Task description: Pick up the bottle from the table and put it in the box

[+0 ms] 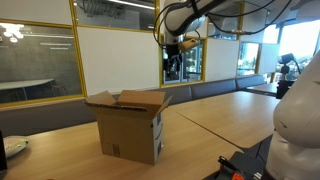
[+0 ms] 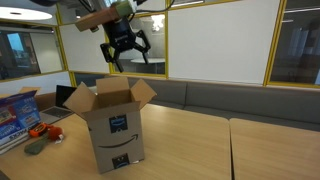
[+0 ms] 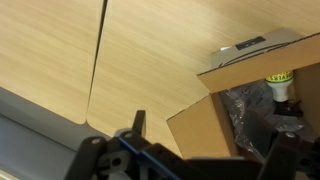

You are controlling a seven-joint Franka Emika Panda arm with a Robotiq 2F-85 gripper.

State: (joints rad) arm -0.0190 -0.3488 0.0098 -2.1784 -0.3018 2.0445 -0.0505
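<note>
The brown cardboard box (image 1: 130,125) stands with its flaps open on the light wooden table (image 1: 220,110), and it shows in both exterior views (image 2: 113,125). My gripper (image 1: 172,45) hangs high above it, open and empty (image 2: 128,55). In the wrist view the gripper (image 3: 212,135) spreads over a box flap (image 3: 200,115). The bottle (image 3: 280,88) lies inside the box with its yellow end showing, beside dark crinkled plastic. The bottle is hidden in both exterior views.
A colourful carton (image 2: 14,108) and small objects (image 2: 45,135) lie at the table's end. A plate (image 1: 12,148) sits near a table edge. A seam between table tops (image 3: 98,60) runs past the box. A bench (image 2: 220,100) lines the wall.
</note>
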